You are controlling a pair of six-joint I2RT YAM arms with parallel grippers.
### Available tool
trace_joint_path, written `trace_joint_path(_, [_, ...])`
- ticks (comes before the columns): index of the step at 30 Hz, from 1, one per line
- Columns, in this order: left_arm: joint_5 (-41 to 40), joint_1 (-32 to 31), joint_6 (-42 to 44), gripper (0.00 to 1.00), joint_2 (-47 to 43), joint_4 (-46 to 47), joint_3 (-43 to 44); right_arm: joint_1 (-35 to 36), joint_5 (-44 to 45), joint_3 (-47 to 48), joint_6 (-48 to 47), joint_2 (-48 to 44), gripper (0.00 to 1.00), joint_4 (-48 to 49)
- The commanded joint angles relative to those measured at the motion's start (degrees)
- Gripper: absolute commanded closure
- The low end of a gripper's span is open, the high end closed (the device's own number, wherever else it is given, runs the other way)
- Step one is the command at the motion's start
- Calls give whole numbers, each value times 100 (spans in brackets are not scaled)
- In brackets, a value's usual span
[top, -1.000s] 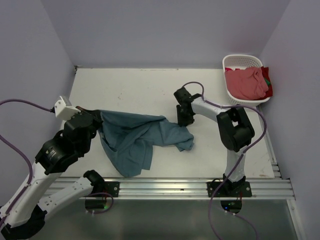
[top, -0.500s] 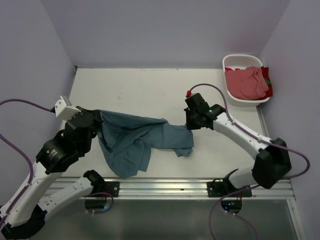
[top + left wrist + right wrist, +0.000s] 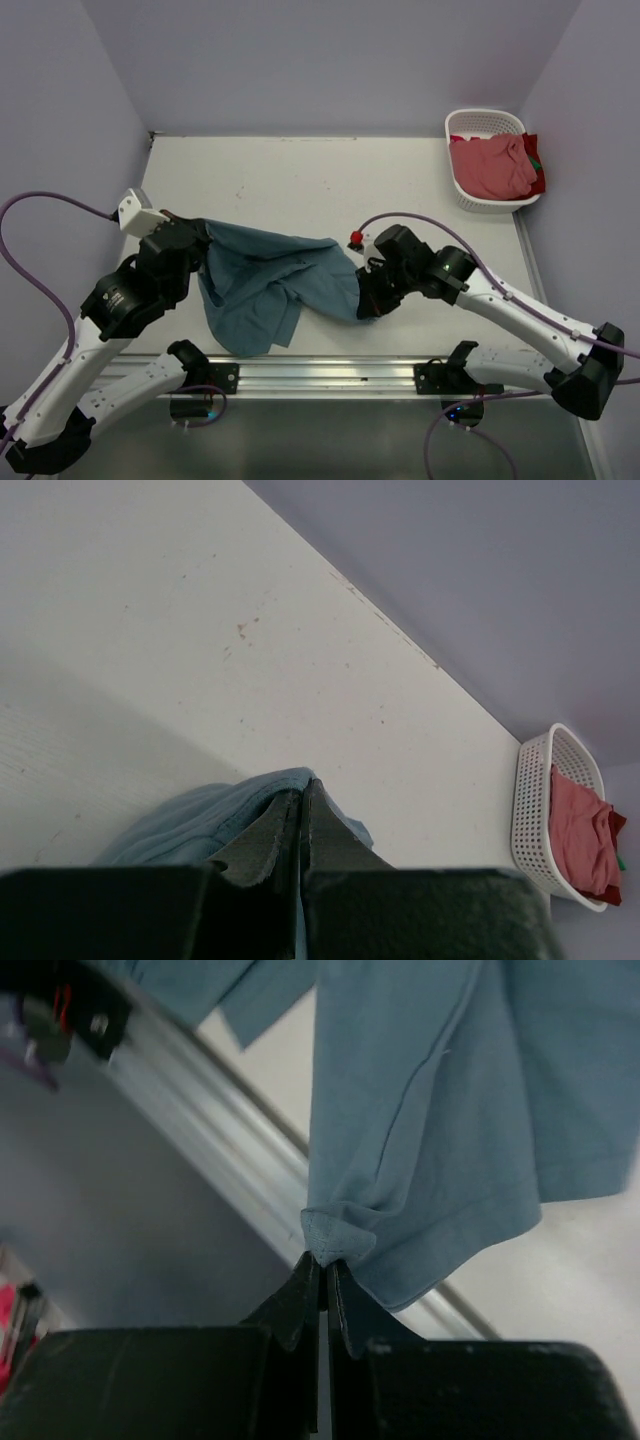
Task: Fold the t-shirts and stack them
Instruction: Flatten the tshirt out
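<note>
The teal-blue t-shirt (image 3: 265, 285) lies rumpled near the table's (image 3: 300, 170) front edge, stretched between the grippers. The left gripper (image 3: 203, 243) is clamped on its left edge, and the right gripper (image 3: 368, 298) is pinched tight on its bunched right corner.

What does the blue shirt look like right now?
The blue t-shirt is a dusty teal-blue, made of soft, thin-looking cloth with stitched hems. It is not folded: it lies crumpled and wrinkled on the white table, near the front edge. The left gripper pinches its left edge and the right gripper pinches a bunched bit of hem at its right end, so it stretches between them. One flap reaches toward the metal rail.
</note>
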Motion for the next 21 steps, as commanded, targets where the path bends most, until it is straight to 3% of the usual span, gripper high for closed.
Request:
trace_joint_path(1, [-263,37,-25,100,-14,329,15,505,-1197,-257,-87,-496,100,-420])
trace_joint_path(6, [-290,46,-25,100,-5,329,76,1200,-1523,-451,81,-760,100,-604])
trace_joint_path(7, [-298,46,-25,100,-5,320,103,1227,-1532,-460,89,-760,89,-761])
trace_joint_path(9, [-325,46,-17,100,-14,285,164,1236,-1209,-425,124,-778,47,-911])
trace_joint_path(10, [-342,46,-16,100,-14,276,182,1236,-981,-312,151,-787,32,-1060])
trace_joint_path(13, [-351,37,-16,100,-49,232,208,1236,-233,21,230,-778,7,-1254])
trace_joint_path(17, [-351,37,-25,100,-84,188,252,1236,1627,532,783,-542,5,-1605])
trace_joint_path(19, [-343,46,-25,100,-93,171,261,1236,2977,814,1178,-122,10,-2130])
trace_joint_path(21, [-325,37,-34,100,-102,171,253,1227,3546,867,1529,135,15,-2309])
